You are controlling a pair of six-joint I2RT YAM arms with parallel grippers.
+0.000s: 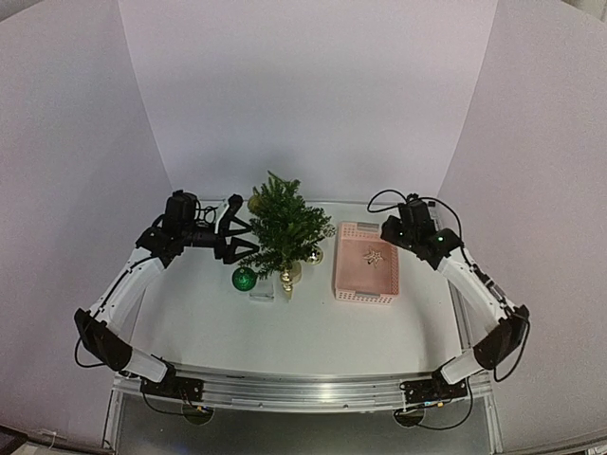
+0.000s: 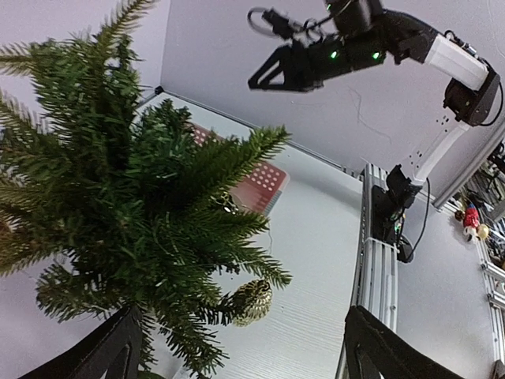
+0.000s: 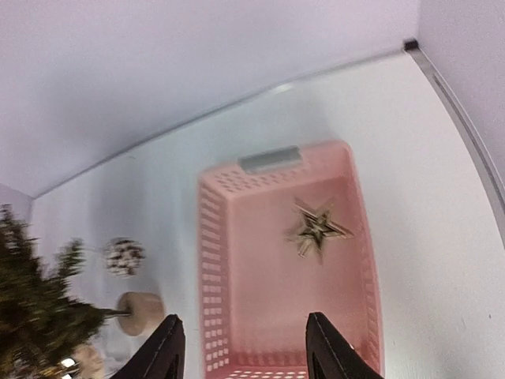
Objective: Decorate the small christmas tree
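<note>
Beside the small christmas tree [image 1: 285, 227], left pincer [image 1: 245, 232] gapes

White table [image 1: 313, 327] sat inside a plain white backdrop [image 1: 303, 95], one panel at the far side, one angled in on the left and right. Aluminium rail [image 1: 303, 391] ran along the near edge. Soft, even light.

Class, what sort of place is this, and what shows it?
Probably a robot test booth: white backdrop walls, two arms on a metal rail, small christmas tree and pink basket as props.
</note>
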